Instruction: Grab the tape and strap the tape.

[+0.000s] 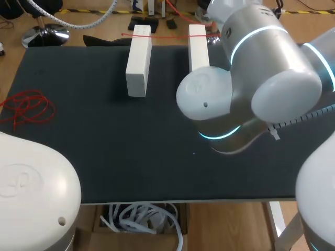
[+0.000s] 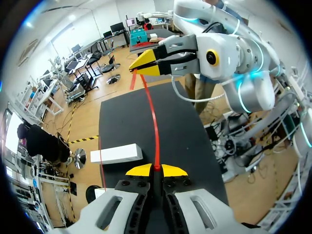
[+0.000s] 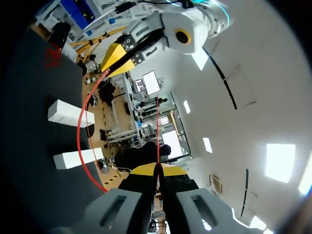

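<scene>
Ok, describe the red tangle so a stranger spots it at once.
On the black table, go to the left edge, away from the two white blocks. The red tangle lies there in loose loops, unlike the straight red strand across the blocks.

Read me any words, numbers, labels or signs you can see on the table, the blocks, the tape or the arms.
No readable text anywhere.
Left white rectangular block and right white rectangular block: plain, no print.
Thin red tape and loose red tangle: no markings.
Black table: none.
Left arm's white joint cover: a faint embossed mark, too faint to read.
</scene>
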Robot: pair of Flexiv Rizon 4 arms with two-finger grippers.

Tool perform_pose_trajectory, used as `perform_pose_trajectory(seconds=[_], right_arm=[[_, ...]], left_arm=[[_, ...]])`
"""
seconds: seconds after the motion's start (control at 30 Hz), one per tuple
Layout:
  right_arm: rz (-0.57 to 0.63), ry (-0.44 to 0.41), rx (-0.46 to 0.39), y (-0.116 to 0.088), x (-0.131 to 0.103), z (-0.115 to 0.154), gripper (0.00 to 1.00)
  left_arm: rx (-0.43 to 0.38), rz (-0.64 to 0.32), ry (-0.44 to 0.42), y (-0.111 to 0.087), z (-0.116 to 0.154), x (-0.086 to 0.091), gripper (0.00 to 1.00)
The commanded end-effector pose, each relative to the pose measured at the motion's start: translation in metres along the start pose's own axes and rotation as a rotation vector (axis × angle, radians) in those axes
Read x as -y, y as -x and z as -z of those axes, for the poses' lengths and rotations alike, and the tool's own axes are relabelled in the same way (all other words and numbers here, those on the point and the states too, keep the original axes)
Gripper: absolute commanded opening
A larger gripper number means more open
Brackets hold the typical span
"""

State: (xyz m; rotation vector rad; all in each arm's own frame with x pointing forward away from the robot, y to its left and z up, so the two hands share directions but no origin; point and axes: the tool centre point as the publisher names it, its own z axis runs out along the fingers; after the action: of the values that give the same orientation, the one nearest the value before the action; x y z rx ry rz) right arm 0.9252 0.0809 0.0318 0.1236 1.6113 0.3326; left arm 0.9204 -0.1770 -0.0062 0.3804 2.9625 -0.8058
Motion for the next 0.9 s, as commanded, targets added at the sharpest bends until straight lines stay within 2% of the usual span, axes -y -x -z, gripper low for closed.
perform_pose_trajectory(seconds=[0.03,0.17,0.43,0.9], right_arm=[[0.14,0.004,-0.013,0.001,-0.002,0.002,0.0],[0.14,0.004,-0.013,0.001,-0.002,0.002,0.0],[0.321,0.005,-0.023,-0.003,-0.02,-0.002,0.0],[0.363,0.034,-0.046,-0.017,-0.04,-0.002,0.0]], left_arm=[[-0.001,0.001,0.004,0.0,0.001,0.0,0.0],[-0.001,0.001,0.004,0.0,0.001,0.0,0.0],[-0.001,0.001,0.004,0.0,0.001,0.0,0.0],[-0.001,0.001,0.004,0.0,0.001,0.0,0.0]])
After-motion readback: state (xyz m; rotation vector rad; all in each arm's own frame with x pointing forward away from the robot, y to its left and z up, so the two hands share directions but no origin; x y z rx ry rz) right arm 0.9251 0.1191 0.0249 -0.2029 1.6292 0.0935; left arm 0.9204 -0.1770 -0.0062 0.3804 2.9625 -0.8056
